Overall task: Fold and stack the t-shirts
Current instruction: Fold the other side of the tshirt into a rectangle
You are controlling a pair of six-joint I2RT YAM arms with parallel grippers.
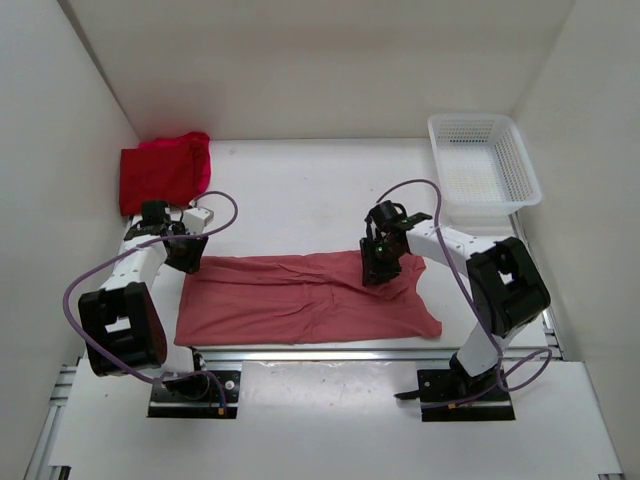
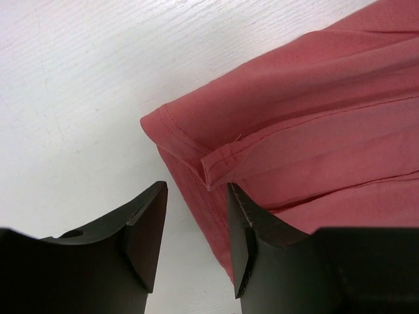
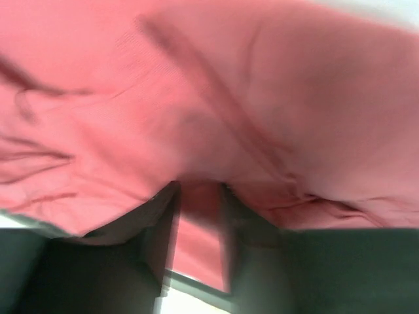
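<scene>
1. Your right wrist view is blurred. Salmon cloth fills it and sits in the gap between the fingers of the right claw [image 3: 200,190], but you cannot tell whether that claw is clenched on it.
2. From above, the right claw [image 1: 380,265] covers the far edge of the salmon-pink t-shirt [image 1: 300,300], right of its middle, so the contact is hidden there too.
3. Your left claw [image 2: 196,190] is released, its fingers apart just short of a stitched hem corner of the salmon-pink t-shirt [image 2: 314,131]. The cloth edge runs under the gap, and bare table [image 2: 78,98] lies to one side.
4. The salmon-pink t-shirt lies flat on the table [image 1: 300,200] near the arm bases. Its long axis runs left to right, with the hem corner at the left end by the left claw [image 1: 186,252]. You cannot make out the collar.
5. The bright pinkish-red t-shirt [image 1: 185,150] and the dark crimson t-shirt [image 1: 150,180] are bunched together in the far left corner. Their folds are hard to read.
6. A white basket [image 1: 530,170] sits at the far right.
</scene>
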